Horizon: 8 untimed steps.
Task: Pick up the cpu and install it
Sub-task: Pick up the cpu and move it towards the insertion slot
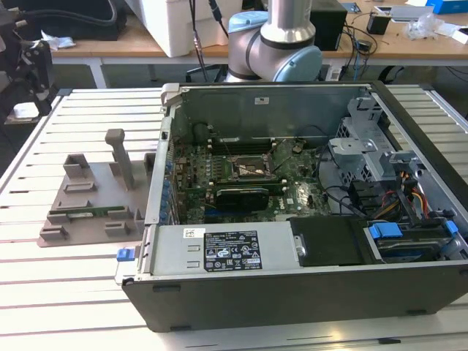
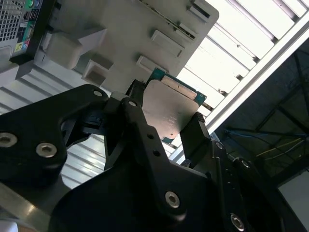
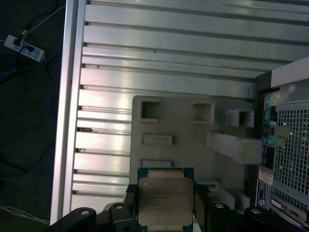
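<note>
A black gripper [image 3: 165, 205] holds the cpu [image 3: 165, 199], a flat square chip with a pale silver-grey metal top and a thin green border. In both wrist views its two fingers [image 3: 202, 208] pinch the chip by opposite edges, one on each side, with the metal top facing the first wrist camera. In the second wrist view the chip [image 2: 171, 111] sits tilted between the dark finger links.

Just beyond the chip lies a grey moulded tray [image 3: 183, 130] with shallow rectangular recesses and a raised block. The cpu appears lifted above this tray, over the part near one of its edges. I cannot tell whether any part of it touches the tray.

The tray rests on a desk [image 3: 169, 53] made of long silver metal slats. Beside the tray stands the perforated rear panel of a computer case [image 3: 289, 145]. Past the desk edge, a dark floor [image 3: 29, 145] carries a white power strip [image 3: 24, 46] and cables.

In the exterior view the tray [image 1: 80, 194] is on the exterior view's left, next to the open case [image 1: 292, 296]. Inside the case is a green motherboard [image 1: 292, 197] with a metal-framed socket [image 1: 251, 170] near its middle and a long black expansion card [image 1: 241, 196] just in front of the socket. Behind the case rises the arm [image 1: 281, 36], silver with pale blue joints.
</note>
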Available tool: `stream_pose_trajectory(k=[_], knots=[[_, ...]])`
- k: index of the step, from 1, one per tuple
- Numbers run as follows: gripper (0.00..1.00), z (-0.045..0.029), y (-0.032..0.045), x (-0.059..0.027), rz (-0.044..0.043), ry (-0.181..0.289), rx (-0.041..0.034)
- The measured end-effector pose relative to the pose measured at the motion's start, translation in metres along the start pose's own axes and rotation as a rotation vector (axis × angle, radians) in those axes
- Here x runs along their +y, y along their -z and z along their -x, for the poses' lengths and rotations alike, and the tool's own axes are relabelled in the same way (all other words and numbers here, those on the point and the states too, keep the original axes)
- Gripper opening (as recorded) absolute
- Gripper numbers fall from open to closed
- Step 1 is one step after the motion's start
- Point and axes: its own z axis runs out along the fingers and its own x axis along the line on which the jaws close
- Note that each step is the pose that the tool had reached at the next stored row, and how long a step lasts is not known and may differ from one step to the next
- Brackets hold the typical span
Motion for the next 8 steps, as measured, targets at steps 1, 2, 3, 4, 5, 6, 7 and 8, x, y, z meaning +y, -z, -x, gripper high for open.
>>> stream_pose_trajectory(k=[1, 2, 3, 4, 5, 6, 7, 8], knots=[[0.55, 0.0001, 0.0033, 0.0, 0.0, 0.0, 0.0], [0.55, 0.0002, 0.0058, 0.0, 0.0, 0.0, 0.0], [0.55, 0.0002, 0.0083, 0.0, 0.0, 0.0, 0.0], [0.55, 0.0003, 0.0086, 0.0, 0.0002, 0.0, -0.0002], [0.55, 0.001, 0.0089, -0.0002, 0.0004, 0.0, -0.0001], [0.55, 0.0039, 0.0089, -0.0003, 0.0015, 0.0, 0.0013], [0.55, 0.0076, 0.0087, -0.0006, 0.0037, 0.0, 0.0038], [0.55, 0.0116, 0.0087, -0.001, 0.0068, 0.0, 0.0066]])
